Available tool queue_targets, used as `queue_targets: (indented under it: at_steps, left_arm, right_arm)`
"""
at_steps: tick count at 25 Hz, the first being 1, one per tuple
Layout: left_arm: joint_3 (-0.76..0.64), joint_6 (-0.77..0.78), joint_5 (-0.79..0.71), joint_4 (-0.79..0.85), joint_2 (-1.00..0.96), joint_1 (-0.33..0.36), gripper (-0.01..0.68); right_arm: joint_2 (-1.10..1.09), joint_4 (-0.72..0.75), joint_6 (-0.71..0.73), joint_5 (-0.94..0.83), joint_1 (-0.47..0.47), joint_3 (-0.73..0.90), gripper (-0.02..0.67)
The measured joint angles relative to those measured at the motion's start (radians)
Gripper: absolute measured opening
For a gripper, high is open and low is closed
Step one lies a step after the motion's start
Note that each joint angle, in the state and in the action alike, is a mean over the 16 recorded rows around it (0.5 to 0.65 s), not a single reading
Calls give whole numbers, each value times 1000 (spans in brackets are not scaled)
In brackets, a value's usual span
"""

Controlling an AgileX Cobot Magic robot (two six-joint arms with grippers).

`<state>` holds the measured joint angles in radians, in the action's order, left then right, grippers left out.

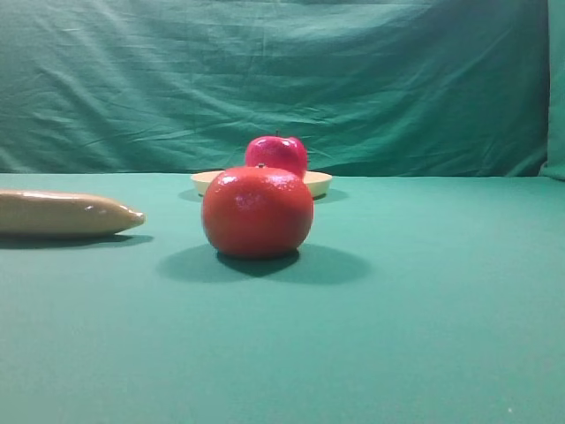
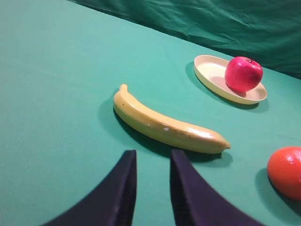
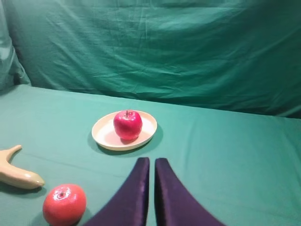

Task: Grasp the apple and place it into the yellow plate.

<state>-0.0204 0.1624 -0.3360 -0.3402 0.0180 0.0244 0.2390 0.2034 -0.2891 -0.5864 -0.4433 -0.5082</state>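
Observation:
The crimson apple (image 3: 127,124) rests upright inside the pale yellow plate (image 3: 103,134), stem up, near the back of the table. In the high view the apple (image 1: 276,152) peeks over an orange fruit, with the plate (image 1: 320,183) showing on either side of it. The left wrist view has the apple (image 2: 243,73) on the right half of the plate (image 2: 209,70). My right gripper (image 3: 152,160) is shut and empty, hanging well short of the plate. My left gripper (image 2: 151,153) stands open and empty, just short of a banana. Neither arm shows in the high view.
A large orange-red fruit (image 1: 257,212) sits mid-table in front of the plate. A yellow banana (image 1: 62,213) lies to the left. Green cloth covers the table and hangs as a backdrop (image 1: 282,79).

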Motion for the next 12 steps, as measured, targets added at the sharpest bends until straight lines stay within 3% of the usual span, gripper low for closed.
queue_targets:
  at_steps: [6, 12]
  left_arm:
    - [0, 0, 0, 0, 0, 0, 157]
    - [0, 0, 0, 0, 0, 0, 157]
  right_arm:
    - [-36, 9, -1, -29, 55, 43, 0]
    - [-120, 17, -1, 25, 179, 163, 0]
